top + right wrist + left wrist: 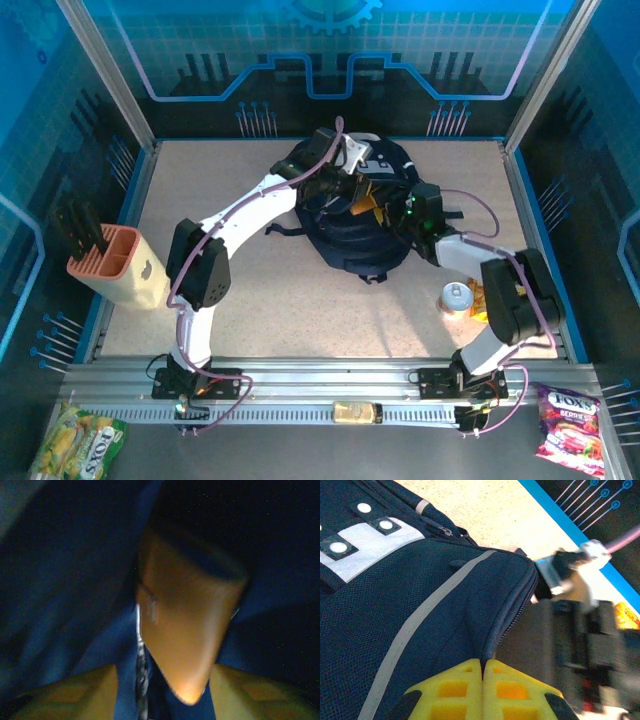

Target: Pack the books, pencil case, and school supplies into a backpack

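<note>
Blue-lit panels wall in a speckled beige table (250, 300), and the dark navy backpack (350, 245) lies at the middle of its far edge, straps trailing toward the centre. Both arms reach over it.

The left gripper (340, 185) sits on the backpack's upper part. In the left wrist view its yellow fingers (450, 690) are pressed together, and the zipper edge of the backpack (395, 630) runs straight down into the seam between them, so they seem to pinch that rim of fabric. A pale stripe and white patches with round studs cross the navy mesh.

The right gripper (385, 208) is at the backpack's right side, next to a bit of orange (365, 208). The right wrist view looks into the dark interior (60, 580). There the flat orange-yellow pad (185, 625) stands on one corner among the navy folds. That corner lies between the fingers (90, 690) of the right gripper (164, 672), which are spread apart and clear of the pad on the left side. The picture is blurred.

A pink rack with black pieces (110, 265) stands at the table's left edge. A small can (457, 297) sits near the right edge.
</note>
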